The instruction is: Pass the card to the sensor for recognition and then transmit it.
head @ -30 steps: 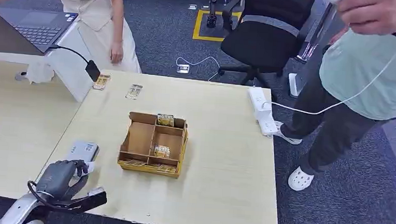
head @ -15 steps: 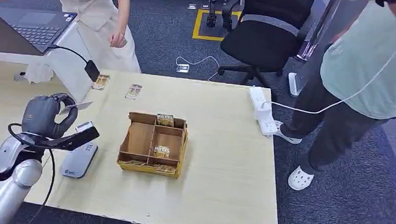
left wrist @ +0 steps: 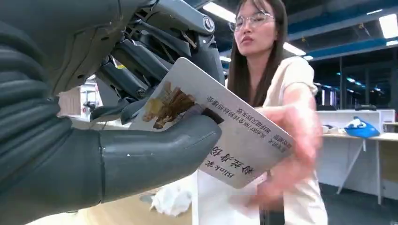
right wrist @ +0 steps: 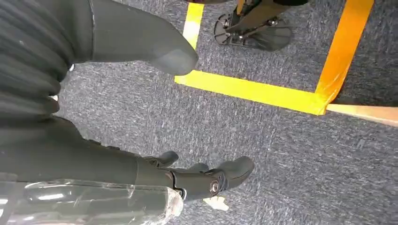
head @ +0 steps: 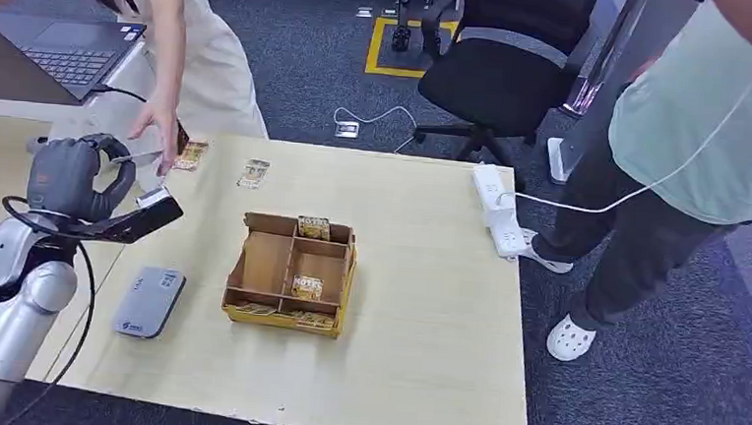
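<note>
While raised above the table's (head: 426, 304) far left corner, the left hand (head: 68, 179) pinches the card (left wrist: 220, 126) between thumb and fingers; a person's hand (head: 155, 125) touches its far edge. Right hand (right wrist: 141, 154) hangs over carpet, fingers apart, holding nothing. Card reader (head: 150, 301) lies beside the cardboard tray (head: 292, 272).

Light wooden table (head: 426, 304) stands on dark blue-grey carpet (head: 656, 407). Beyond its far edge: black office chair (head: 504, 68), yellow floor tape (head: 375, 37). White power strip (head: 498, 210) lies at its right edge. Laptop (head: 67, 46) sits beyond its far-left corner.
</note>
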Controlling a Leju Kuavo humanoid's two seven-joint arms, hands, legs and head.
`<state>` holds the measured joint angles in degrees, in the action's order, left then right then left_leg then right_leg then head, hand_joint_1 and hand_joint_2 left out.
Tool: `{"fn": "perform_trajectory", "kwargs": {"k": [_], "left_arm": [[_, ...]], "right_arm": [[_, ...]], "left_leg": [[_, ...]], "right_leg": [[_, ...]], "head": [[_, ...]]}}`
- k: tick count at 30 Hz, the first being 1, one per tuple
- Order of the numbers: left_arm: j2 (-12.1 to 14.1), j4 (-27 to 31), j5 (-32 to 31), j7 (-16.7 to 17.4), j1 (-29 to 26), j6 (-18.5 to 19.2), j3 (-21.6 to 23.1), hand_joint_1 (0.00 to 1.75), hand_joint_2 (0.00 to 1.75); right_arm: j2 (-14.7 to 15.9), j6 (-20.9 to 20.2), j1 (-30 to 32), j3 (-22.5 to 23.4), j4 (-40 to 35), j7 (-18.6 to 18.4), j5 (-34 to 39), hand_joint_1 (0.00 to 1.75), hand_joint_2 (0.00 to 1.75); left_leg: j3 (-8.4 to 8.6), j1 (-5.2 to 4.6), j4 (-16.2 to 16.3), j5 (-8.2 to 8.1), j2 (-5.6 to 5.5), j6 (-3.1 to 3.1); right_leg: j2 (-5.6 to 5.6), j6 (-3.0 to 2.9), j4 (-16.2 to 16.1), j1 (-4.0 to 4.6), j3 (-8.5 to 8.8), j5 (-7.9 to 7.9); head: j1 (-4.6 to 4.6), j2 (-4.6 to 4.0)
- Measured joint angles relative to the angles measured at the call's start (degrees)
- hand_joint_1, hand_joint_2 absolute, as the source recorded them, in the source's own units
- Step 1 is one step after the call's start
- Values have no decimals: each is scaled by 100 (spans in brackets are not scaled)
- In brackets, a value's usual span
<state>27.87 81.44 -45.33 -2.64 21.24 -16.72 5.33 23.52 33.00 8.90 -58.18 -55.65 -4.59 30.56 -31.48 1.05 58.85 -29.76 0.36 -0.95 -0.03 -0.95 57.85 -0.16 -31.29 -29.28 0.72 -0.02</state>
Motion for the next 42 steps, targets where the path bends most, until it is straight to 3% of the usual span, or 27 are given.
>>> {"fn": "perform_trajectory", "kwargs": {"k": [11,12,21,28,32,36,39,42], "left_arm": [[-92,-216,22,61,199,-118,129,175,175],[-112,-218,37,61,199,-149,135,0,175],[-166,-221,298,61,199,-118,179,0,175],[17,-218,1647,-236,185,1083,205,0,175],[405,-65,2125,-551,121,2036,245,0,175],[1041,394,2433,-1010,-15,3061,453,0,175],[1458,825,2479,-1102,-102,3342,656,0,175],[1727,1155,2273,-1200,-139,3342,850,0,175]], "right_arm": [[-55,-11,-50,-4,76,44,2,0,175],[-57,-9,-50,-4,76,44,2,0,175],[-72,24,-44,-4,76,11,24,0,175],[-72,87,-12,-4,72,-31,48,0,175],[-70,76,6,-4,74,53,109,0,175],[-70,28,29,-4,107,177,192,0,175],[-70,9,49,-4,144,232,243,0,175],[-70,39,62,-4,164,243,297,0,175]], "left_leg": [[-3,0,1,-2,9,0],[-4,0,1,-3,11,0],[-4,0,0,-3,11,1],[-4,0,0,-2,12,1],[-4,1,0,-3,17,1],[-6,3,-1,-3,17,0],[-7,2,-1,-3,15,0],[-6,1,-1,-3,15,0]], "right_leg": [[12,0,0,0,-7,-1],[13,0,0,0,-8,-1],[13,0,0,0,-8,-1],[14,0,1,0,-6,-1],[20,0,3,1,-9,-1],[22,-1,2,2,-12,-2],[19,-1,2,2,-11,-2],[19,0,2,1,-11,-2]], "head": [[0,0],[-2,0],[0,0],[0,0],[0,0],[-2,0],[0,0],[0,0]]}}
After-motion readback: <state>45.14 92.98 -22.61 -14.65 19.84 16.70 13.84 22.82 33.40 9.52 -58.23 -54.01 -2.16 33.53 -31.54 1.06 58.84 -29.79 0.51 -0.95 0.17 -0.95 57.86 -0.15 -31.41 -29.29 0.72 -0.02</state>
